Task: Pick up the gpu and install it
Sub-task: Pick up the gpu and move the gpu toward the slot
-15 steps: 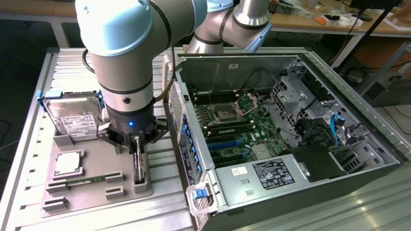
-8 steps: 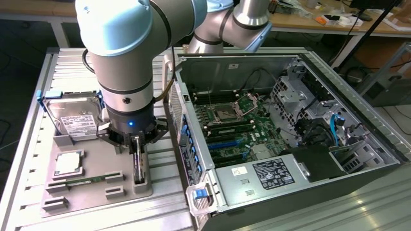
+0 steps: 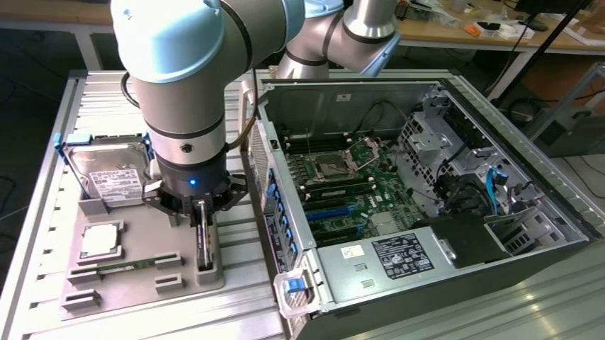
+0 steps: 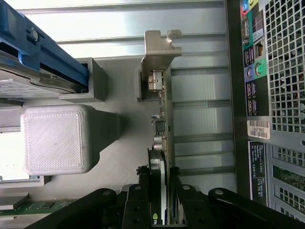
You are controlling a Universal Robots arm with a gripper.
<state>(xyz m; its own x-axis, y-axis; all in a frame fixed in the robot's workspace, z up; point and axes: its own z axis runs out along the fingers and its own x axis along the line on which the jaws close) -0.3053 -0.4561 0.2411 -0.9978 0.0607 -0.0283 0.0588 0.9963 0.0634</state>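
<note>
Ribbed aluminium tabletop (image 3: 42,234) is covered by a matte grey tray (image 3: 142,241). The thin dark gpu (image 4: 159,126), silver-bracketed, is clamped edge-up between the gripper's (image 4: 159,177) black jaws.

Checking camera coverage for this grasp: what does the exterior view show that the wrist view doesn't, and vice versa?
Exterior view: the silver-and-blue robot arm, and inside the open black computer case the metal processor socket and labelled silver power supply.
Wrist view: the case's rear port panel and white barcode sticker.
Both: the gripper shut on the gpu, a thin dark circuit card standing on edge in the grey tray, and the silver hard drive in its blue frame.
</note>
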